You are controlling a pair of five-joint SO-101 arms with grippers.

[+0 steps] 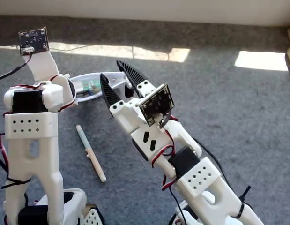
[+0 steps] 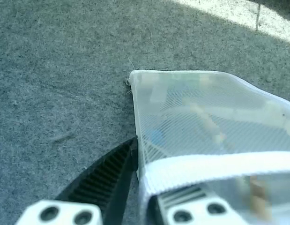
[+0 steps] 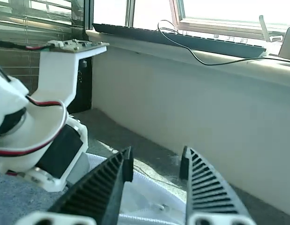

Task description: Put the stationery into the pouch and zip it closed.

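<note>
left pincer (image 2: 141,161) clamps pouch (image 2: 205,117) edge; right pincer (image 1: 110,70) gapes above.

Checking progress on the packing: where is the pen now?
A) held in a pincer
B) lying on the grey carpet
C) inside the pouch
B: the pen lies loose on the grey carpet, apart from the pouch.

Probably an office or a home workroom: grey carpet (image 1: 219,93) for a work surface, a white wall (image 3: 191,108) at the far side, windows (image 3: 215,9) with blinds (image 3: 23,23), a cable (image 3: 194,54) along the sill (image 3: 135,44).
</note>
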